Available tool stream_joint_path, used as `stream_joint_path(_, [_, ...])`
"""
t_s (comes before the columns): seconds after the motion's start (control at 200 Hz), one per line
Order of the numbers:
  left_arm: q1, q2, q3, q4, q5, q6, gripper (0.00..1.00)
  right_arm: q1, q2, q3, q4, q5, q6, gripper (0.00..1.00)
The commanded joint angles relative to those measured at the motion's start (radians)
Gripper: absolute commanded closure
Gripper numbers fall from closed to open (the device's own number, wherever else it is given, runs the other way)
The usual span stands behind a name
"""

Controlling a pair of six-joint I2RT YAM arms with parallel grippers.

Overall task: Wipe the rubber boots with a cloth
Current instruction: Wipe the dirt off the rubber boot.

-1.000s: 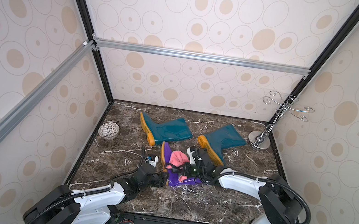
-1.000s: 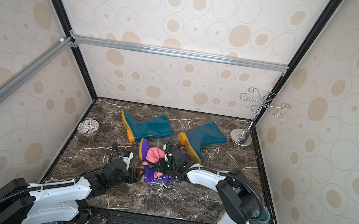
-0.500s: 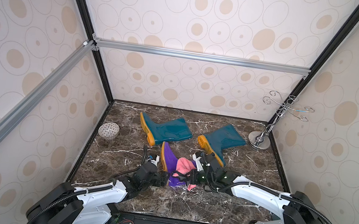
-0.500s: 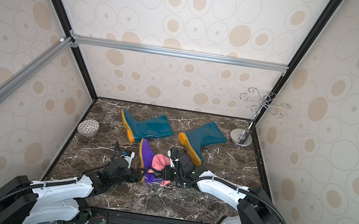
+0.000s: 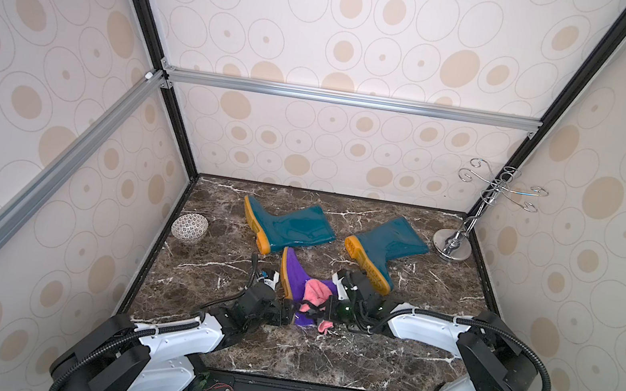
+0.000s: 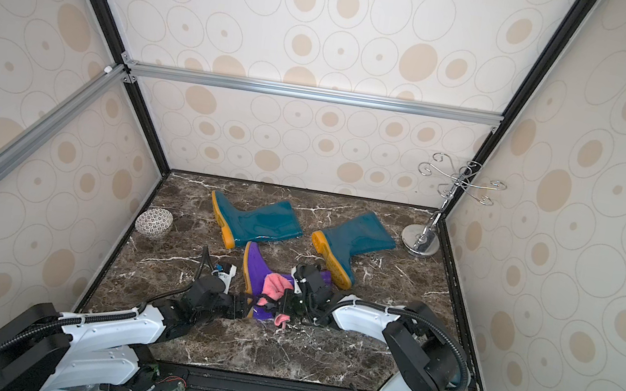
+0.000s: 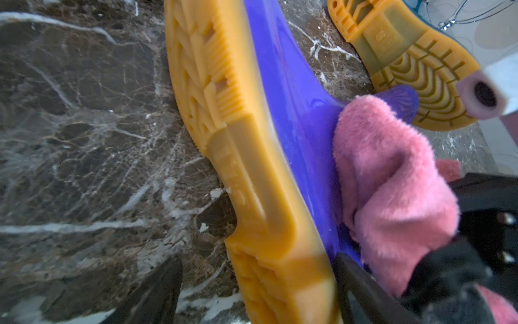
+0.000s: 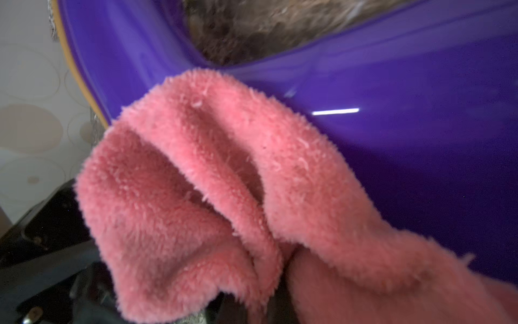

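I have the right claw [image 5: 328,307] clamped on the cloth [image 5: 317,291], pressed to the purple boot [image 5: 294,269]. The left claw [image 5: 290,311] is spread astride its heel. The teal boots [image 5: 290,226] behind it are left to wipe.

No text, brand, number or sign can be read in any view. In the left wrist view, the orange sole of the purple boot [image 7: 252,168] carries faint raised marks along its smooth arch. The sole of the teal boot [image 7: 403,56], which in a top view lies toward two o'clock [image 5: 383,249] from the purple one, bears a small embossed stamp on its arch, but both are too blurred to make out.
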Motion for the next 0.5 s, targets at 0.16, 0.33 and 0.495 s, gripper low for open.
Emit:
stream_joint_path(0.16, [0.005,0.015,0.007,-0.11,-0.013,0.019,0.16,-0.099,-0.188,-0.013,-0.387,0.292,0.039,1.0])
stream_joint_path(0.33, [0.006,0.031,0.018,-0.114,-0.009,0.027,0.16,-0.107,-0.292,-0.026,-0.38,0.301,-0.036,1.0])
stream_joint_path(0.495, [0.007,0.038,0.028,-0.112,-0.012,0.027,0.16,-0.046,-0.17,-0.029,-0.186,0.024,-0.05,1.0])
